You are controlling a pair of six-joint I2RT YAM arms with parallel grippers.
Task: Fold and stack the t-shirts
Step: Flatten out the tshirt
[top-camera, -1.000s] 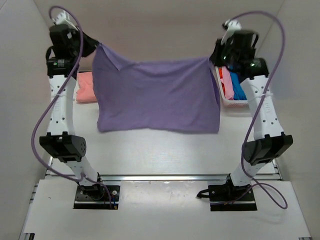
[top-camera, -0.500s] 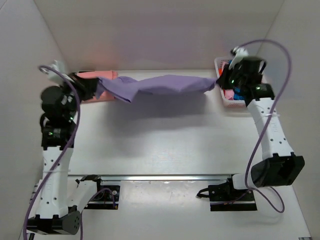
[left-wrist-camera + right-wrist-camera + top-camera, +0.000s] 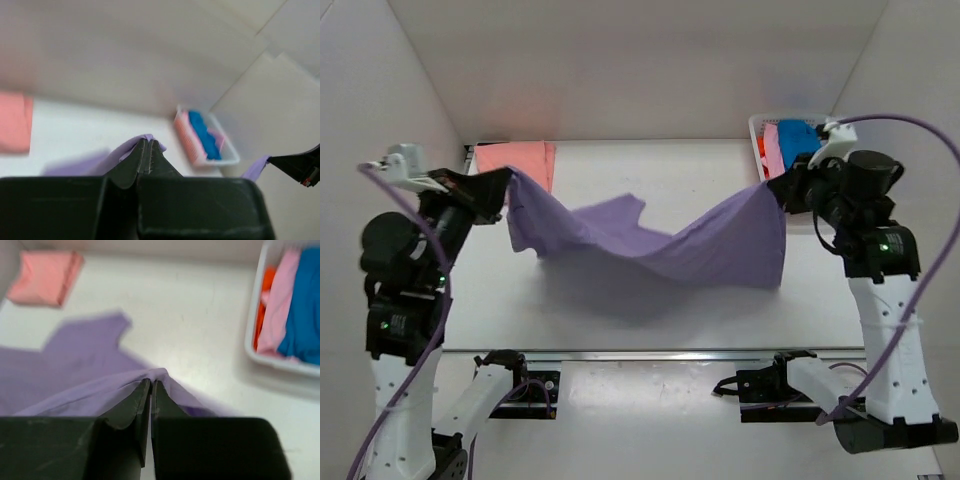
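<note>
White tabletop (image 3: 650,310) and pale walls box in my workspace. A second ago I had the lavender t-shirt (image 3: 660,245) hanging high as one flat sheet. Half a second ago it was flung out toward 12 o'clock as a bunched band. Now both arms have drawn back toward 6 o'clock, and the cloth sags between them across the table's centre. One sleeve shows near its far edge.

The left gripper (image 3: 505,182), at 9 o'clock, is clamped tight on one corner of the shirt. The right gripper (image 3: 777,190), at 3 o'clock, is pinched just as tight on the opposite corner. Both wrist views show cloth squeezed between closed fingers. I cannot tell whether the sagging middle already touches the surface.

I read this as the spread-out swing. The shirt is still held up between the grippers, so the fold itself has not begun.

A salmon-pink shirt (image 3: 515,160) lies folded at 10 o'clock, the start of the stack. The basket (image 3: 754,130) at 2 o'clock holds a blue shirt (image 3: 798,138) and a pink shirt (image 3: 772,145), so plenty of work remains.
</note>
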